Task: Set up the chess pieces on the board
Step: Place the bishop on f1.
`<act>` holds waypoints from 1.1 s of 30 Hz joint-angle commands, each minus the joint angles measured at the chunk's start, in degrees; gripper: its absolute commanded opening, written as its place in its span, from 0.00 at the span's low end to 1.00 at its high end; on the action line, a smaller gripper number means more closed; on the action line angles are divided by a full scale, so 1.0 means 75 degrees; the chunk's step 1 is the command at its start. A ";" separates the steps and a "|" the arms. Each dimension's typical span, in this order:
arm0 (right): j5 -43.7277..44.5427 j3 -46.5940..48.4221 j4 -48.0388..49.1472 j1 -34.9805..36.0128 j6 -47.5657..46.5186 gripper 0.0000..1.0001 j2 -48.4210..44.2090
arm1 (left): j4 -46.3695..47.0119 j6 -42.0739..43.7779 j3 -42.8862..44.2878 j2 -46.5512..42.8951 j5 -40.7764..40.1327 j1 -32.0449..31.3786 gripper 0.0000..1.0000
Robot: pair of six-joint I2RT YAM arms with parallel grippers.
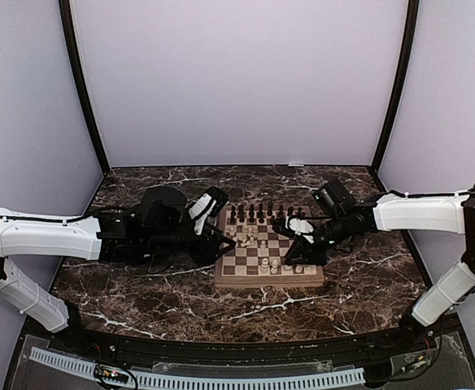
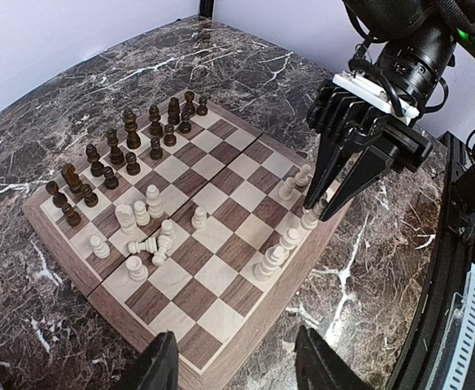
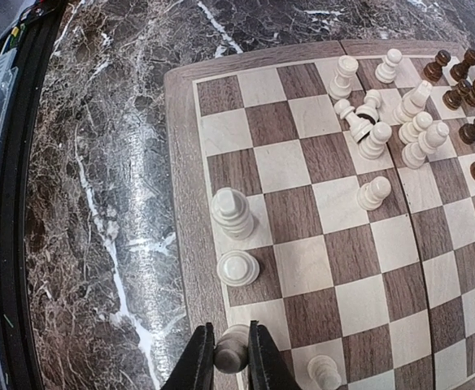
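Pinching a cream piece [image 3: 232, 356] between the fingers of my right hand [image 3: 231, 335], I hold it upright over a square in the row along the near edge of the board [image 2: 213, 284]. The two fingers press against its sides. From my wrist view I cannot tell whether its base rests on the wood.

In that same edge row, two more cream pieces [image 3: 234, 240] stand just beside it on one side. In my other wrist's view, further pale ones show on its far side.

A loose cluster of cream pieces [image 2: 144, 215] sits out in the middle of the board, nearer its left side. Most of them stand, but one toppled piece [image 2: 146, 244] lies on its side among them. Just behind that cluster the dark pieces [image 2: 132, 138] stand upright along the far edge, packed into what looks like two rows. The squares between the cluster and the near row are empty but for a lone cream pawn.

The board lies flat in the middle of the dark marble desk [image 1: 140, 284], squared to me, with its light wood border showing all round.

My left hand [image 2: 236, 349] hangs at the board's left side, fingers half open with nothing between them, looking across the squares toward my right arm. My right arm reaches in from the right, wrist angled down so its fingers point at the near row.
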 commanded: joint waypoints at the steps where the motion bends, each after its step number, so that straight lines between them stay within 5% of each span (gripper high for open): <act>1: -0.0072 0.0018 0.0320 0.0051 -0.0165 0.16 0.0206 | -0.0072 0.0029 -0.0077 -0.0276 -0.0184 -0.0031 0.51; 33: 0.0215 -0.0078 0.0465 0.0067 -0.0165 0.20 0.0577 | 0.0010 0.0003 -0.0226 -0.0202 -0.0316 -0.0037 0.51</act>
